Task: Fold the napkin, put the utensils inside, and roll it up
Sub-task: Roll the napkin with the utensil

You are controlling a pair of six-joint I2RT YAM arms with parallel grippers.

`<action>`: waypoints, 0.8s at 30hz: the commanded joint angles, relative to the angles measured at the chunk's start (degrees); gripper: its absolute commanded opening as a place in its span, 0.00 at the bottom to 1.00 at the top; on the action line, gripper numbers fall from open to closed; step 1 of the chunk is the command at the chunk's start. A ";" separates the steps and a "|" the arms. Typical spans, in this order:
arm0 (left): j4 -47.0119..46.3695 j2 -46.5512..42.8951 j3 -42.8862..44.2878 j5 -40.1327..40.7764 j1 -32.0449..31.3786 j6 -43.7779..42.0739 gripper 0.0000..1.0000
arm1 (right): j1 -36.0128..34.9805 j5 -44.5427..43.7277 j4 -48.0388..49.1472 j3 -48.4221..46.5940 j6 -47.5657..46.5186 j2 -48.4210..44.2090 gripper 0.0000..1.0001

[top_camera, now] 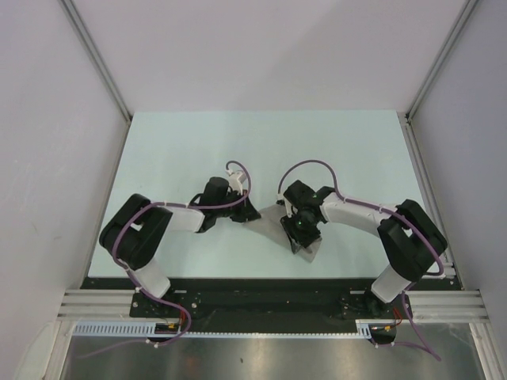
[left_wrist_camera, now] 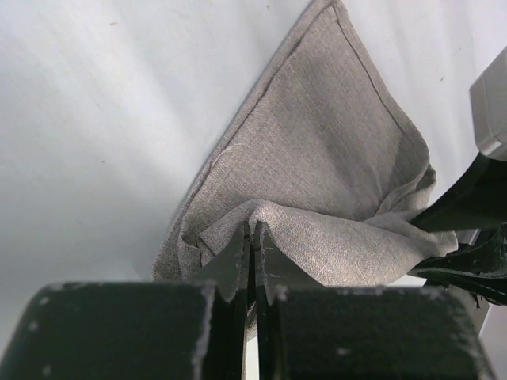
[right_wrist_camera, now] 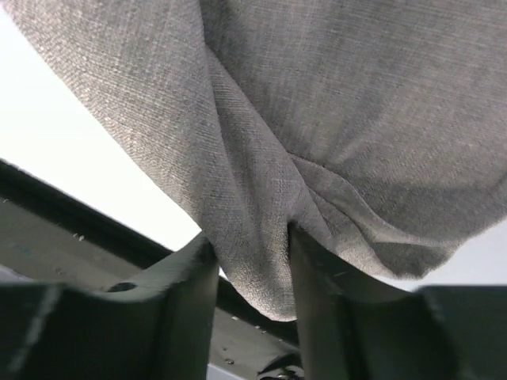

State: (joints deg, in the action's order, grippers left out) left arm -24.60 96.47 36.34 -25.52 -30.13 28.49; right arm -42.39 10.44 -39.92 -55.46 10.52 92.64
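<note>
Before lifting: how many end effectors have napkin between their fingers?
2: the left end effector pinches the napkin's left corner; the right end effector grips a bunched fold further right.

— How are the two arms built?
— The left arm (top_camera: 146,229) and the right arm (top_camera: 400,237) are made up of bulky black joints linked by white segments. A purple cable (top_camera: 310,163) is looped along each.
— And the grippers?
— On the left gripper (left_wrist_camera: 250,237), flat black fingers (left_wrist_camera: 119,332) are seen, their edges scuffed pale. The right gripper (right_wrist_camera: 249,237) is fitted with dark, thick ones.
</note>
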 commanded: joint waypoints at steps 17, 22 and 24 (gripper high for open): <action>5.88 7.94 8.05 0.29 1.48 -3.09 0.00 | 14.35 14.18 -2.35 -1.49 -2.79 7.82 0.51; 6.84 8.74 8.92 0.38 1.48 -3.70 0.00 | 14.35 9.09 -7.00 -6.65 -1.83 2.74 0.72; 7.02 9.00 9.19 0.29 1.48 -3.88 0.00 | 13.39 4.71 -7.89 -9.04 -1.47 0.80 0.75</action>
State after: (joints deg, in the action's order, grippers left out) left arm -19.79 103.55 44.21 -27.86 -29.43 27.81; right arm -28.73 25.69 -44.21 -59.13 9.39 98.35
